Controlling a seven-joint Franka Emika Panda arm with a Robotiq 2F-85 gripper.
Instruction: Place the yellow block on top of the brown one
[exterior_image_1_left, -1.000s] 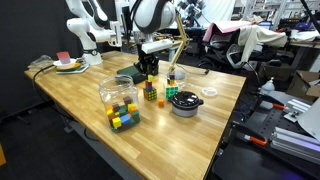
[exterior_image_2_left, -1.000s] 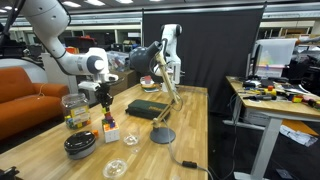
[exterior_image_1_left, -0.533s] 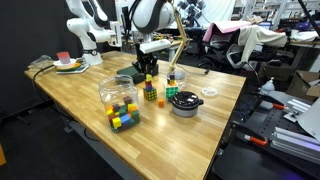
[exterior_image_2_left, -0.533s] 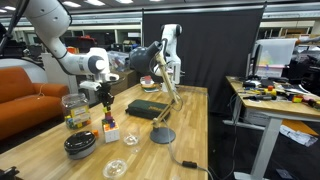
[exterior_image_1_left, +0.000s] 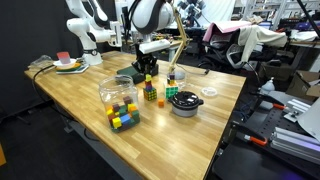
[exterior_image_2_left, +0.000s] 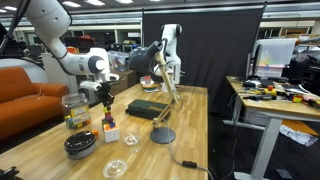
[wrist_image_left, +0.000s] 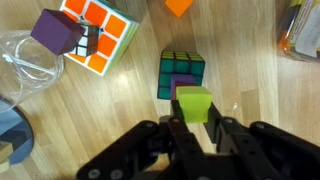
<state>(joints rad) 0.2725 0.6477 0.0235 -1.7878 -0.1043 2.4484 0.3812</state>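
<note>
In the wrist view my gripper (wrist_image_left: 194, 120) is shut on the yellow block (wrist_image_left: 194, 100), with one finger on each side. The block is on top of small cubes stacked on a dark puzzle cube with green faces (wrist_image_left: 181, 70) on the wooden table. The brown cube (wrist_image_left: 57, 30), dark and purplish here, sits at the upper left on a small puzzle cube that stands on a white puzzle cube (wrist_image_left: 100, 32). It is well apart from the gripper. In both exterior views the gripper (exterior_image_1_left: 148, 72) (exterior_image_2_left: 104, 100) reaches down over the small cubes.
An orange cube (wrist_image_left: 180, 6) lies beyond the dark puzzle cube. A glass jar with several coloured cubes (exterior_image_1_left: 120, 103) (exterior_image_2_left: 74, 108) and a dark bowl (exterior_image_1_left: 185, 103) (exterior_image_2_left: 80, 145) stand close by. A desk lamp with a round base (exterior_image_2_left: 162, 135) is on the table too.
</note>
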